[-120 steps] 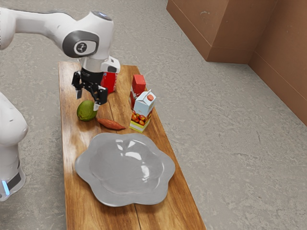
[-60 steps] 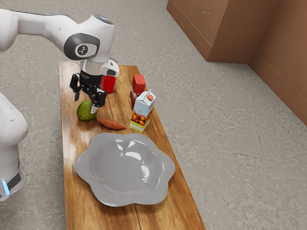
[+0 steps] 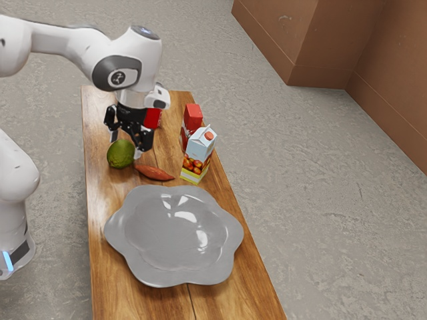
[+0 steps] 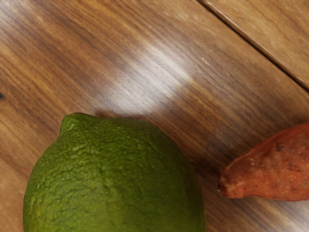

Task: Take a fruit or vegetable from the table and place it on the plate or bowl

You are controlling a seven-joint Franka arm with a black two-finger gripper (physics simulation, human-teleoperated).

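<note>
The black two-finger tool hangs at the end of the white arm, low over the long wooden plank surface; its fingers stand spread wide and have hold of nothing. Directly beneath it lies the round, dimpled green lime on the bare wood, one finger to either side and above it; whether either finger touches the skin, I cannot tell. Just beside the lime, toward the exterior view's right, lies a slim orange-brown sweet potato — near but apart. In the wrist view the lime is close under the hand, with the blunt end of the sweet potato a small gap away across the wood grain. The wide grey scalloped plate rests on the near part of the surface, well apart from the lime. A tall red carton and a white carton with a blue top and printed oranges stand upright at the right edge; a red container is partly hidden behind the hand.
</note>
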